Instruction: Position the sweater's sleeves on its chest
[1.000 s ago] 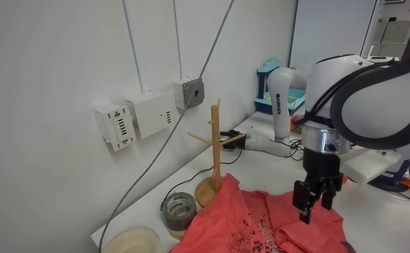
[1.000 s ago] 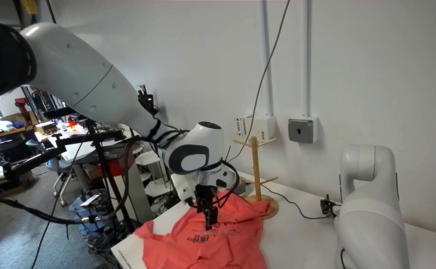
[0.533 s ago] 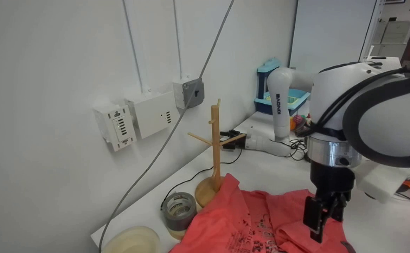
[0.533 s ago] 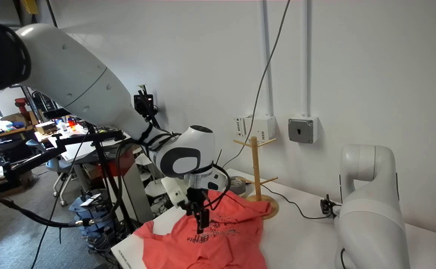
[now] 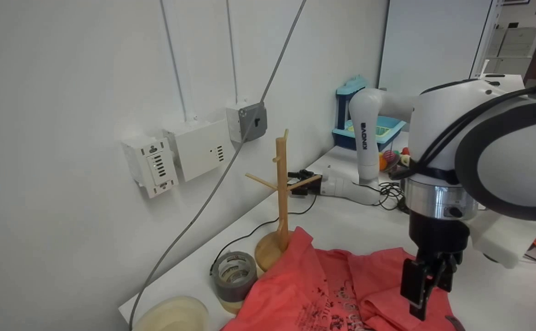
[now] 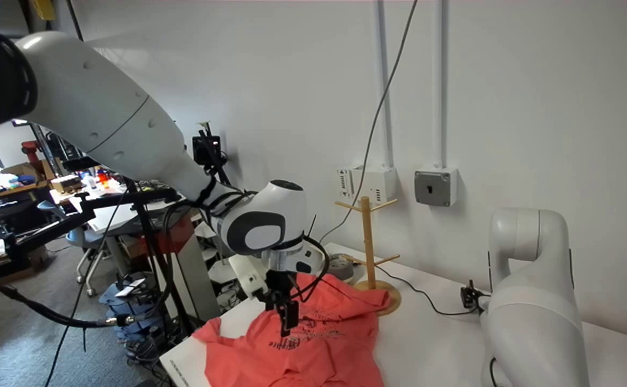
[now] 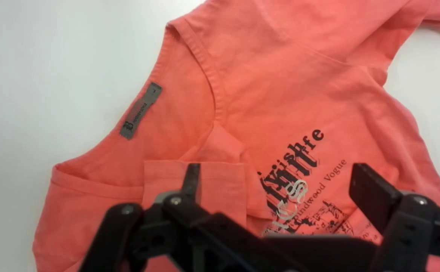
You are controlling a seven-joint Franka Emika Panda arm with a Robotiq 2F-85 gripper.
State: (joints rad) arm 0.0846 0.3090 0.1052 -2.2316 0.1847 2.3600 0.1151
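Gripper (image 7: 274, 177) spread wide over the sweater (image 5: 291, 294)

A cream bowl (image 5: 173, 299) stands on the white table (image 5: 364, 224), cut off by the frame; what shows of its inside is plain. A blue tub (image 5: 344, 140) farther back holds a yellow-green thing (image 5: 382, 131) too small to name. Near it cluster round things (image 5: 388, 156), orange, pink and red; whether a dish bears them cannot be told. All of these show in an exterior view only. A blue bag or bucket (image 6: 122, 317) past the table's end, its contents too cluttered to make out, likewise shows in a single exterior view.

The sweater lies on the table, printed side up, its edge overlapping the base of the wooden stand (image 5: 282, 197) in both exterior views. Tape (image 5: 239, 290) sits between stand and bowl.

The gripper's fingers (image 7: 373, 196) are far apart with nothing in their hold, above the cloth.

The wrist view alone makes plain the neck (image 7: 178, 94), its grey label (image 7: 140, 111), and a sleeve (image 7: 223, 200) folded inward: the cuff (image 7: 220, 170) lies across the neck's front edge, just beside the print (image 7: 299, 162) on the chest (image 7: 348, 121), partly hidden behind a finger. The other sleeve (image 7: 371, 26) runs outward, leaving that view at upper right.
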